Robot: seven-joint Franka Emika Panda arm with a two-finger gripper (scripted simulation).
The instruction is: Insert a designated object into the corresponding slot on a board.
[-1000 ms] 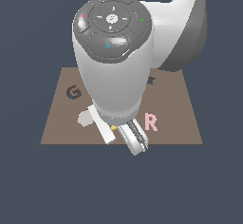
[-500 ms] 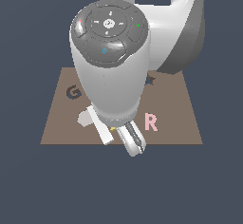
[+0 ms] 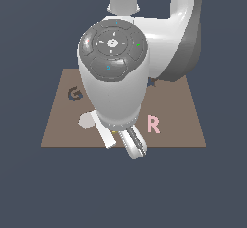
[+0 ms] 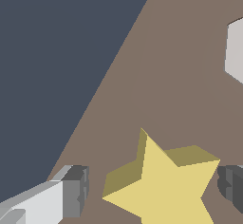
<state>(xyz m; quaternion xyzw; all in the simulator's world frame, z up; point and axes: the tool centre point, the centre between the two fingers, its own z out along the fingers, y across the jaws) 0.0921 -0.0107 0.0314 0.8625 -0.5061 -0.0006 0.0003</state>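
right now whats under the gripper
In the wrist view the yellow star lies on the brown board between the gripper fingers. In the exterior view the arm covers the star; whether the pads touch it is unclear.

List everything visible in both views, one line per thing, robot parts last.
board: one, brown, flat on the dark ground, under the arm.
letter R: one, pink, on the board toward the exterior view's right.
G-shaped recess: one, dark, on the board toward the exterior view's left.
hexagon: one, pale grey, on the board below the G, partly hidden by the arm.
star: one, yellow, on the board between the fingers, seen in the wrist view.
star-shaped recess: one, dark, mostly hidden behind the arm.
arm: one, white and grey, over the board.
tool: one, fingers either side of the star, apart from it.
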